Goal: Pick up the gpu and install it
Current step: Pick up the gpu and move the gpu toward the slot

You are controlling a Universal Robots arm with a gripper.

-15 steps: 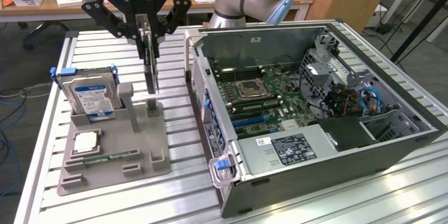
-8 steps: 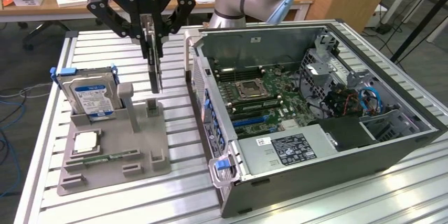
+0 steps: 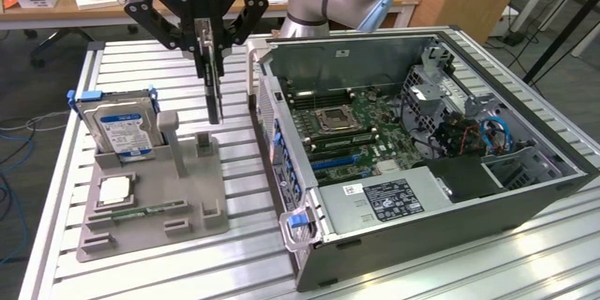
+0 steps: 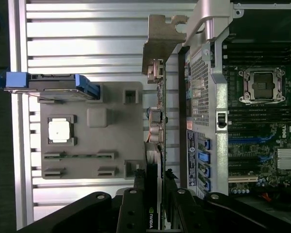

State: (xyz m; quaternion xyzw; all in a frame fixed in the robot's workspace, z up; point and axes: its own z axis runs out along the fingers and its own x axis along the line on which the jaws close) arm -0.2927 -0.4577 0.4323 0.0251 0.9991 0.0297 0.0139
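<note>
While the gripper [image 3: 213, 43], in the upper left of the exterior view, is clamped on the top edge of the gpu [image 3: 216, 93], the thin card hangs edge-on in the air, apart from the gray holder [image 3: 187, 223] under it. The grip looks narrow to me, so the card could tilt or slip if it swings. Its lower edge or metal bracket could also catch on the near wall of the open computer case [image 3: 450, 209], which stands just beside it toward the frame's right. On the holder, at the left of the frame, a hard drive [image 3: 120, 128] stands upright, and a chip [image 3: 114, 189] and a green memory stick [image 3: 140, 210] lie lower down. Inside the case, the board [image 3: 347, 128] shows blue slots with cables near. Far behind, at the upper left, a desk [image 3: 56, 12] carries small things.
</note>
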